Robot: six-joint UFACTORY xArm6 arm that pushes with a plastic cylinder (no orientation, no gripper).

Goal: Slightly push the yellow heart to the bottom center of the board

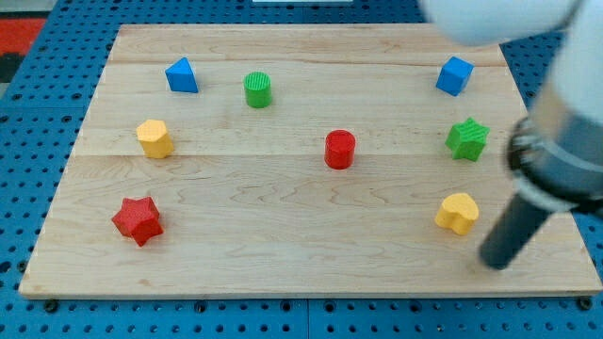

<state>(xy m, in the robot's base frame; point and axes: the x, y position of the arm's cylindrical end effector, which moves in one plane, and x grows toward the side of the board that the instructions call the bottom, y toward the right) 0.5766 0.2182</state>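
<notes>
My tip (494, 262) is down near the board's bottom right corner, bare and clamped on nothing, being a plain rod with no jaws to part or close. It stands just beside the yellow heart (458, 213), on the heart's right and a little toward the bottom edge; the rod is blurred here, so I cannot tell for certain whether a sliver of gap separates them, though they look apart. That bearing is what the coming move turns on: the heart lies up and to the left of my tip, while the goal, the middle of the bottom edge, lies to the heart's left and slightly lower. A push from where I stand would, I judge, send it leftward but also away from the bottom edge, so the tip likely wants to come round to the heart's right or upper right side first. The heart shows no clear long axis; its lobes seem to point toward the bottom edge. Farther out, a green star (467, 138) sits by the right edge above the heart, a blue cube (454, 75) near the top right corner, and a red cylinder (339, 149) near the board's middle. No containers are on the board (283, 254).
</notes>
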